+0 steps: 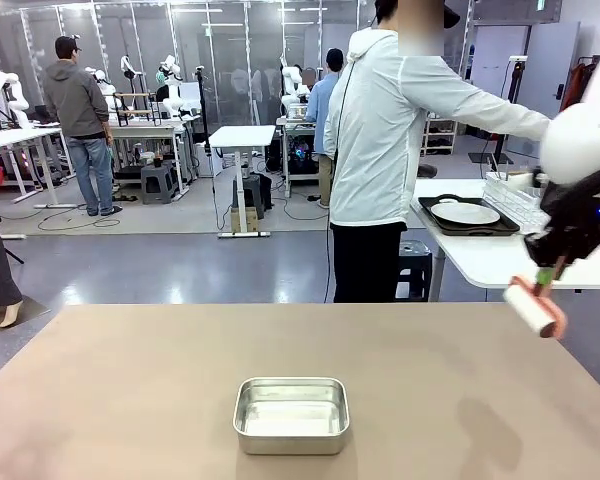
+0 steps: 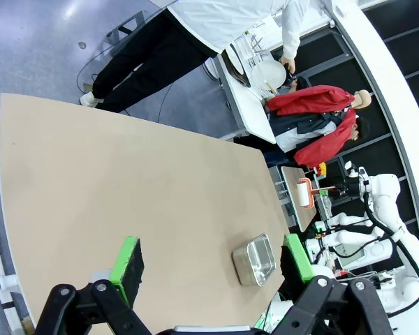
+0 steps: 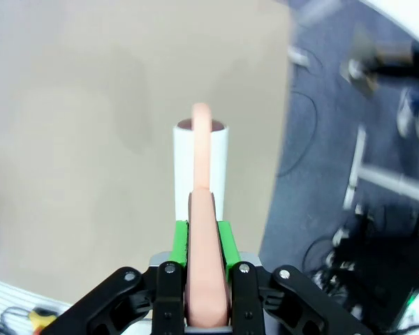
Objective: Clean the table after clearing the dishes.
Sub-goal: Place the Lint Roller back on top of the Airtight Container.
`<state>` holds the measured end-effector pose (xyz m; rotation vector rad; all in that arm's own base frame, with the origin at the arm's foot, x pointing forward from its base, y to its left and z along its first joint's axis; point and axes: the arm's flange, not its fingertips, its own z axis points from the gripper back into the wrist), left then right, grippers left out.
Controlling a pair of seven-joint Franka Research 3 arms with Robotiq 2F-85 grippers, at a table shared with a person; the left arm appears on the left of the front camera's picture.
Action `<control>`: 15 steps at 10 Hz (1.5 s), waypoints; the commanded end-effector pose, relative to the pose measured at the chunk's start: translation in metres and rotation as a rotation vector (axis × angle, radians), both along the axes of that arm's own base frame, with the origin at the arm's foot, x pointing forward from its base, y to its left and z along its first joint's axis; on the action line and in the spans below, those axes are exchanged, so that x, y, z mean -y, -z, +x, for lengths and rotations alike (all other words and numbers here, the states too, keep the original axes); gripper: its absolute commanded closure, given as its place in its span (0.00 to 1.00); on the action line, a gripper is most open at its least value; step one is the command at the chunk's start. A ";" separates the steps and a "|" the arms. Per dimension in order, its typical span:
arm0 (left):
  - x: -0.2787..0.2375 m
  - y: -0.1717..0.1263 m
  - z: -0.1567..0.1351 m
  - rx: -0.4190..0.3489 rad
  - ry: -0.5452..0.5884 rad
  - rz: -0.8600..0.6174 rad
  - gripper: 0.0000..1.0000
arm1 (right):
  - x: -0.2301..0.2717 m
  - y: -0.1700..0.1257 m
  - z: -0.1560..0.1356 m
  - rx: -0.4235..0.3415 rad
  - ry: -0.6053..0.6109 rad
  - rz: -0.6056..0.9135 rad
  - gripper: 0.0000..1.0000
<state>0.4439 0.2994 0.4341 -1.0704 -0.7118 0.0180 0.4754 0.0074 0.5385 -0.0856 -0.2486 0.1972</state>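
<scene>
The brownish-tan table [image 1: 130, 400] spreads out in front of me. My right gripper [image 1: 548, 272] hangs over its far right corner, shut on the pink handle of a lint roller [image 1: 533, 305]. In the right wrist view the gripper [image 3: 202, 241] clamps that handle, and the roller's white roll [image 3: 200, 174] hovers above the table [image 3: 77, 105] near its edge. My left gripper [image 2: 211, 257] is open and holds nothing, high above the table [image 2: 126, 181]. One white plate on a dark tray [image 1: 465, 213], part of the dishes, rests on the white side table [image 1: 480, 255].
A small steel pan [image 1: 291, 414] sits mid-table near my edge, also seen from the left wrist [image 2: 254, 259]. A person in a white jacket [image 1: 380, 150] stands beyond the far edge, turned away, an arm stretched toward a wire rack [image 1: 515, 195].
</scene>
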 end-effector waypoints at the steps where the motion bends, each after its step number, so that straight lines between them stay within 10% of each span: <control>1: 0.000 -0.002 -0.003 -0.008 -0.002 0.000 0.00 | -0.075 -0.020 -0.010 0.051 -0.323 -0.026 0.79; 8: 0.000 -0.002 -0.003 -0.008 -0.002 0.000 0.00 | -0.315 -0.009 -0.065 -0.179 -1.190 -0.085 0.79; 11: 0.000 -0.002 -0.003 -0.008 -0.002 0.000 0.00 | -0.329 0.011 -0.066 -0.123 -1.052 -0.265 0.79; 15: 0.000 -0.002 -0.003 -0.008 -0.002 0.000 0.00 | -0.338 0.012 -0.077 -0.178 -1.189 -0.133 0.79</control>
